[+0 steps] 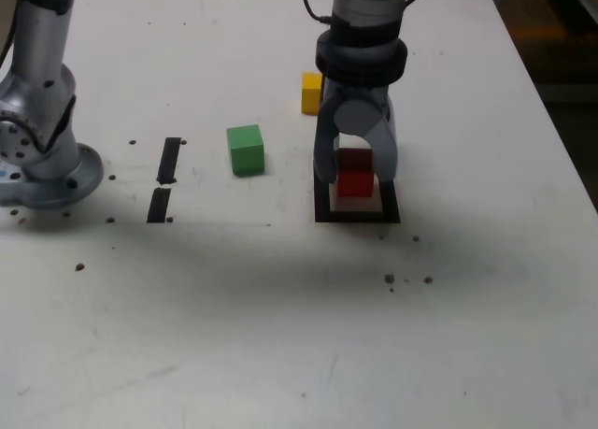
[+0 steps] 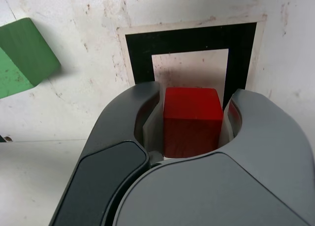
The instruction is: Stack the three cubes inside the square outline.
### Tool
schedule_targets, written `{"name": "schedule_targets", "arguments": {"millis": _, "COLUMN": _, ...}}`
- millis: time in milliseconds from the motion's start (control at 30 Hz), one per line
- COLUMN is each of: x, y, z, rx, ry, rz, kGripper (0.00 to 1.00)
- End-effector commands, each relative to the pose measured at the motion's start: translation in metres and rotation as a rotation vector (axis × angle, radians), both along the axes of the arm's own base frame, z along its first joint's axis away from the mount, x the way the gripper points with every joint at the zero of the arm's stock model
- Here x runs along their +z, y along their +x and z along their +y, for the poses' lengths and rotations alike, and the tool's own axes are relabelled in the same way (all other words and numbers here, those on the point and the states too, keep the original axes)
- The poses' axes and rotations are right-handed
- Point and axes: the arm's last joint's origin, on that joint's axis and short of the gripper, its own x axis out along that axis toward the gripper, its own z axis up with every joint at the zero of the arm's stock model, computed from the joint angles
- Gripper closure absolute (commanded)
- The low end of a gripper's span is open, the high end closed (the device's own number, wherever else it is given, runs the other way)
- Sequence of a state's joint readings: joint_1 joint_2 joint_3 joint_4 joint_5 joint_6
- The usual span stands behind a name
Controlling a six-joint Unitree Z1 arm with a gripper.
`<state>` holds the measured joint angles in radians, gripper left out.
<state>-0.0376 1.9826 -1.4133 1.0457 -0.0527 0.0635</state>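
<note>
Apparently only beginning to stack: holding red cube (image 2: pixel 193 104) clamped in claw (image 1: pixel 355 175), within square outline (image 1: pixel 357 217). Remaining to add: green cube (image 1: pixel 246 151), left in exterior view, and yellow cube (image 1: pixel 310 94), far side.

Yellow cube (image 1: pixel 311 93) part-hidden; green cube (image 2: pixel 27 58) cropped

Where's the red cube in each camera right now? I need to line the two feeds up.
Exterior view: right of centre, a little above mid-height, red cube between the gripper's fingers.
Wrist view: close to the picture's centre, again between the fingers, cube at.
Shared landmark: the black square outline, seen beside the cube in both, at in the wrist view.
</note>
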Motion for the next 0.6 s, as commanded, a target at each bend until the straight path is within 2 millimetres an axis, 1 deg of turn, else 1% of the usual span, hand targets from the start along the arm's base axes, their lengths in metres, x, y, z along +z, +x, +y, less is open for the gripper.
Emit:
{"name": "schedule_targets", "arguments": {"millis": 0, "x": -0.0020, "y": 0.0006, "z": 0.0019, "rx": 0.006, "ry": 0.009, "rz": 0.001, "kGripper": 0.76}}
{"name": "schedule_targets", "arguments": {"millis": 100, "x": -0.0028, "y": 0.0010, "z": 0.0037, "rx": 0.010, "ry": 0.021, "rz": -0.002, "kGripper": 0.76}}
{"name": "schedule_targets", "arguments": {"millis": 200, "x": -0.0037, "y": 0.0007, "z": 0.0055, "rx": 0.016, "ry": 0.029, "rz": 0.001, "kGripper": 0.72}}
{"name": "schedule_targets", "arguments": {"millis": 367, "x": -0.0054, "y": -0.0005, "z": 0.0073, "rx": 0.020, "ry": 0.037, "rz": 0.007, "kGripper": 0.63}}
{"name": "schedule_targets", "arguments": {"millis": 567, "x": -0.0085, "y": -0.0025, "z": 0.0075, "rx": 0.024, "ry": 0.038, "rz": 0.019, "kGripper": 0.49}}
